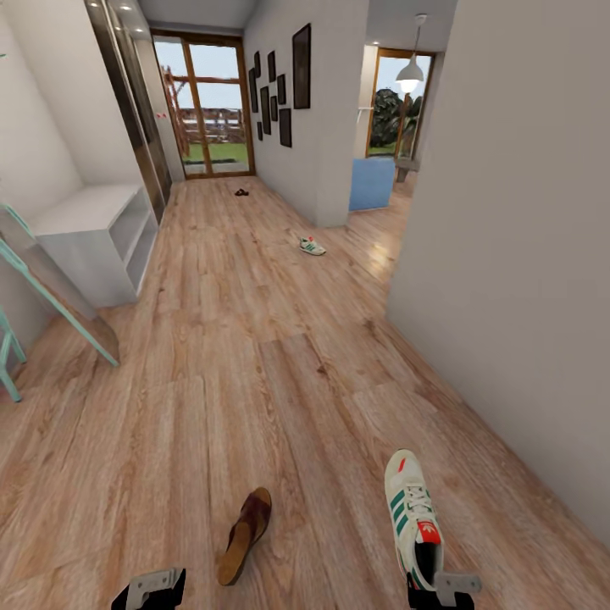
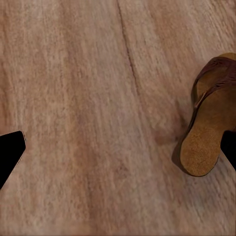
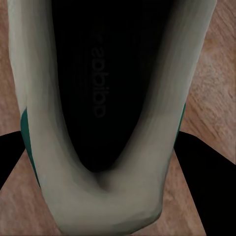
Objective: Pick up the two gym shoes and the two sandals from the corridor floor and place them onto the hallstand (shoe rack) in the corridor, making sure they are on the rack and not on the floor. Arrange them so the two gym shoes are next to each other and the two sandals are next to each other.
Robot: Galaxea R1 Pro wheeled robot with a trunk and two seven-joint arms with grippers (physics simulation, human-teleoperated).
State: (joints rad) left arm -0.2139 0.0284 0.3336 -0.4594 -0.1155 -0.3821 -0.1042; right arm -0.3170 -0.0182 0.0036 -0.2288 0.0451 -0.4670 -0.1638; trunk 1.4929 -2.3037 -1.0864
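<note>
One gym shoe (image 1: 413, 514) lies on the corridor floor (image 1: 280, 381) at the near right, toe pointing away. My right gripper (image 1: 442, 590) is at its heel. In the right wrist view the shoe's heel opening (image 3: 98, 98) sits between the dark fingers (image 3: 206, 172), which press on both sides, so that gripper (image 3: 98, 162) is shut on it. A brown sandal (image 1: 246, 524) lies near the left gripper (image 1: 152, 590). That gripper (image 2: 118, 152) is open over bare planks, with the sandal (image 2: 206, 128) beside one finger. A second gym shoe (image 1: 312, 246) and a second sandal (image 1: 241, 192) lie farther down the corridor. The white hallstand (image 1: 93, 229) stands at the left.
A mint-green ladder frame (image 1: 51, 296) leans at the near left beside the hallstand. The mirrored wardrobe (image 1: 135, 110) runs along the left wall behind it. A grey wall (image 1: 508, 280) borders the right side, with a doorway (image 1: 377, 178) to another room. Glass doors (image 1: 207, 106) close the far end.
</note>
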